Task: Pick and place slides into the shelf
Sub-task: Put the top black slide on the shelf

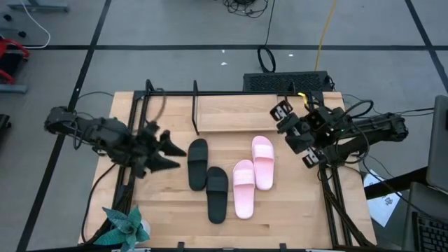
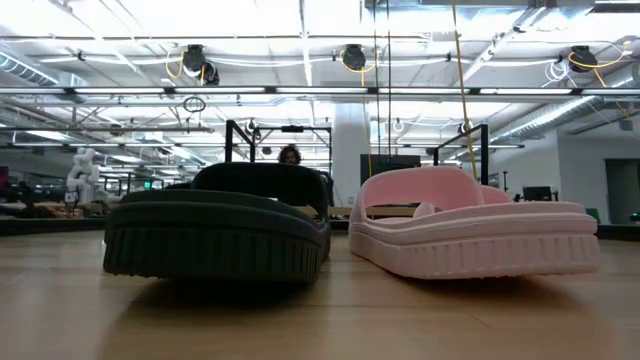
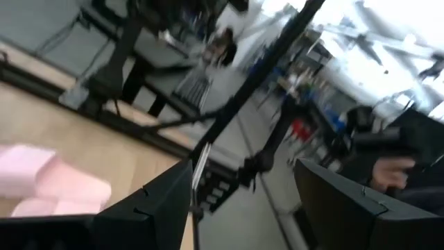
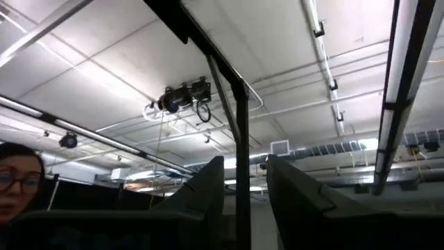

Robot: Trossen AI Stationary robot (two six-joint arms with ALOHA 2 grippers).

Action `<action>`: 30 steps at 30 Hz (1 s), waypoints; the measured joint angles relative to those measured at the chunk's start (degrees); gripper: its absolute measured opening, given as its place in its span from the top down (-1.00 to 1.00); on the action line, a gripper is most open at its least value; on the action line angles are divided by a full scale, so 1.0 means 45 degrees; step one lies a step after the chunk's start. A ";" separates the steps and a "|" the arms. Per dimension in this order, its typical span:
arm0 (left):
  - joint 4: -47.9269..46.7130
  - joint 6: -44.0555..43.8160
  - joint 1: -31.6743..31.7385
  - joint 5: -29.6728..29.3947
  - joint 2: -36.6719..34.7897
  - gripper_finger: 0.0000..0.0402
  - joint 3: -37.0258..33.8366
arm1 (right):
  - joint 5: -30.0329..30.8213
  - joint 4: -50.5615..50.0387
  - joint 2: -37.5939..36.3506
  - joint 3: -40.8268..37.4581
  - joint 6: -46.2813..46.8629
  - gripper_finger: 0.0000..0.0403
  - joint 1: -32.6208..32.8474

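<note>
Four slides on the bare wooden tabletop, none on the low light-wood board shelf with thin black uprights.

Landmark = shelf. Nearest the table's front edge: one matte black open-toe slide, farthest out from the shelf. Beside it a pale pink wide-strap slide, touching its partner. Closer to the shelf: second black slide and second pink slide, both just in front of the shelf board, apart from it. The black pair overlaps slightly at its ends.

Left gripper: out at the shelf's left end, in front of it, fingers spread open and empty, tips pointing at the nearer-shelf black slide, well above the table, not touching. Arm stretched high and roughly level across the table from the left. Its wrist view shows the pink slide beyond its dark fingers.

Right gripper: at the shelf's right end, arm folded, wrist tipped up toward the ceiling. Fingers slightly parted, holding nothing; clear of the pink slides.
</note>
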 joint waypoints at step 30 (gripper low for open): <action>-1.0484 -0.1817 -0.1197 -0.5859 0.5534 -0.25 0.2133 | -0.1263 -0.1833 -0.0226 -0.0498 0.2160 0.51 -0.0012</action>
